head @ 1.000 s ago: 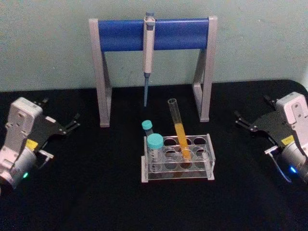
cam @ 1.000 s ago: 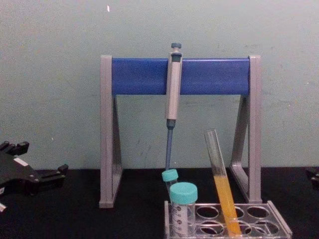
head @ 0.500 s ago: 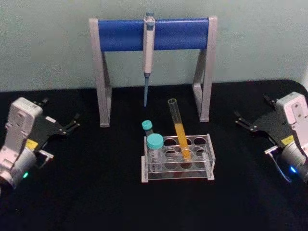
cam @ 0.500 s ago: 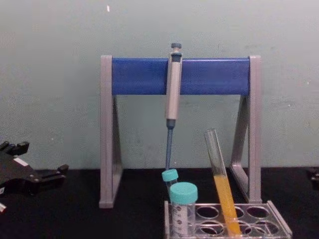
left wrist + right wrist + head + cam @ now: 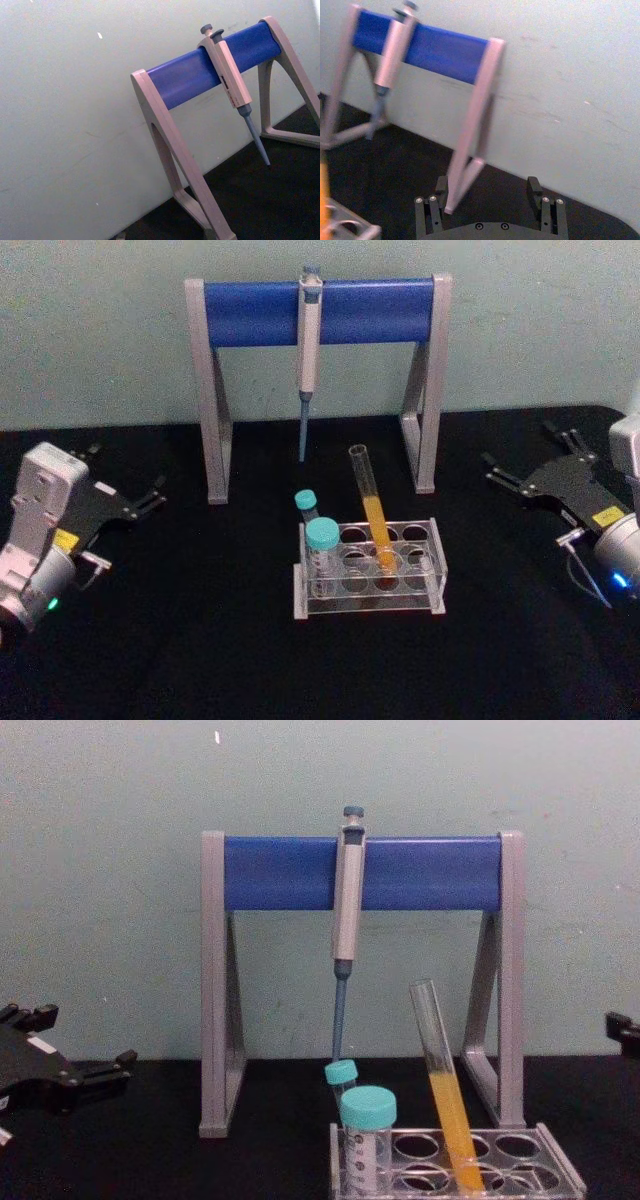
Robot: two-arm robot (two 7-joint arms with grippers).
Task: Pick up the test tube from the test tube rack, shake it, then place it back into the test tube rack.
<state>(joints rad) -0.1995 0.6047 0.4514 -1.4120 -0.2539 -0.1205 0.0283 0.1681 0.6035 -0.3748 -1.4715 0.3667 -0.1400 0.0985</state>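
Clear rack [image 5: 437,572] sits mid-table with the tube [image 5: 371,502] leaning in a hole, untouched. Well apart at either side, the left gripper [image 5: 126,472] and right gripper [image 5: 518,450] are both spread wide. Pickup hasn't begun. Next, one gripper must reach in and pinch the glass.

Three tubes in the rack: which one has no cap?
The long slim test tube holding orange-yellow liquid, leaning in the test tube rack; the two shorter tubes wear teal caps.
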